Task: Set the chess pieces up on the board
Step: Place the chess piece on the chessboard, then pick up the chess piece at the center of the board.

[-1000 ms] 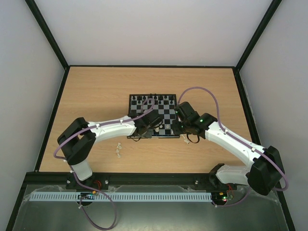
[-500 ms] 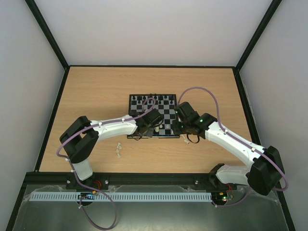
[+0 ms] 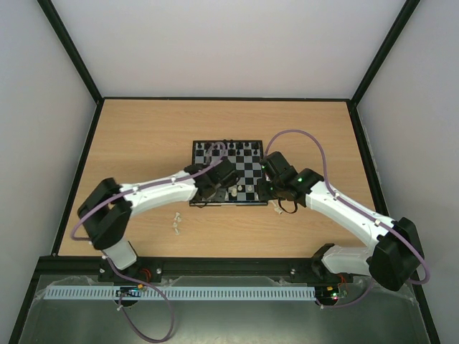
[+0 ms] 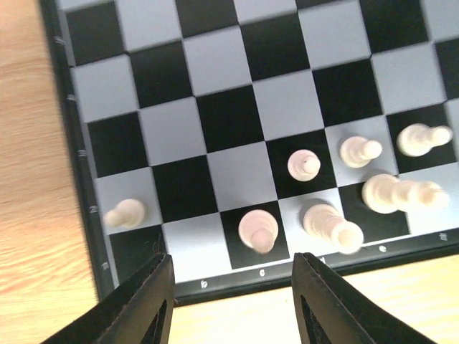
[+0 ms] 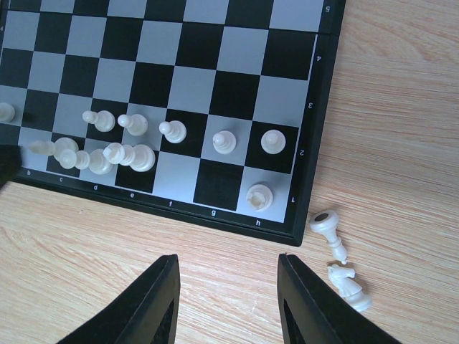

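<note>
Left arm's elbow has swung out toward the left side, and the left end effector (image 4: 231, 287) has shifted a little left over the near-left part of the board (image 3: 251, 172). That uncovers a cream piece near the board's near edge that we couldn't see a second ago. The right arm hasn't shifted.

From the left wrist view we see the left end effector's fingers spread, with nothing between them. It hovers over the board's near edge. Several chess pieces (image 4: 304, 165) stand on the two nearest rows just ahead of it, and one more (image 4: 123, 213) sits alone by the left frame.

The right end effector (image 5: 228, 279) is also spread and empty, over the bare surface (image 3: 143, 136) just in front of the board's near-right corner. In its view we see cream pieces bunched along the two nearest rows. A few at the left of that bunch look tipped over, but we can't tell for sure. Two cream pieces (image 5: 331, 231) lie on their sides on the surface just off the near-right corner, close together. Another small cluster (image 3: 176, 223) lies on the surface well apart from the board, near the left arm. Black pieces (image 3: 226, 147) line the board's far edge.
</note>
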`<state>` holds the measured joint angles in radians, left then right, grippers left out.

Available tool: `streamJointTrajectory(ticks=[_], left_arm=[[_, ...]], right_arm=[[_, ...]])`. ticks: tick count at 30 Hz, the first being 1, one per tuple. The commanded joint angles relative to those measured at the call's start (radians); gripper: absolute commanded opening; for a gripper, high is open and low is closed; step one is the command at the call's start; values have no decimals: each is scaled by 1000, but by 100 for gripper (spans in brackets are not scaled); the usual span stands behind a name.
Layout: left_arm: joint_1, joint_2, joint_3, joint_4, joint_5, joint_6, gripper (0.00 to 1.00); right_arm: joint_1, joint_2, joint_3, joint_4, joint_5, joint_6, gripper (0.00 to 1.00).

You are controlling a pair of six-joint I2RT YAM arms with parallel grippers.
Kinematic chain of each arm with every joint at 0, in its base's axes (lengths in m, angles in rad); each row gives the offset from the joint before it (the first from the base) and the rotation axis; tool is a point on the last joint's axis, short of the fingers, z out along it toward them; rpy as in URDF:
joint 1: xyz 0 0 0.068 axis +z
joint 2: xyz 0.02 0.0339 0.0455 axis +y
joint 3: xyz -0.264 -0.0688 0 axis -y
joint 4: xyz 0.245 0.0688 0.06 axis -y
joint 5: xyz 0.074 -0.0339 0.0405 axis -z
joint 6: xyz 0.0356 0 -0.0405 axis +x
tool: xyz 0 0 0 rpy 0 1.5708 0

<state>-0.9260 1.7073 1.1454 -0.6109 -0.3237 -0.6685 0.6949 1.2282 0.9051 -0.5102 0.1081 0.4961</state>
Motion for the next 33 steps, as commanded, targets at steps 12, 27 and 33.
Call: streamJointTrajectory(ticks=[12,27,33], left_arm=[[-15,-512,-409,-209,10,-361,51],[-107,-579,-537,-167,42,-590,50],[-168,-534,-556,-152,38,-649,48]], right_arm=[[-3,-25,-15,-24,-35,-19,38],[-3,-25,-18,-20,-74,-27,38],[-2,-31,-20,-14,-89,-29,38]])
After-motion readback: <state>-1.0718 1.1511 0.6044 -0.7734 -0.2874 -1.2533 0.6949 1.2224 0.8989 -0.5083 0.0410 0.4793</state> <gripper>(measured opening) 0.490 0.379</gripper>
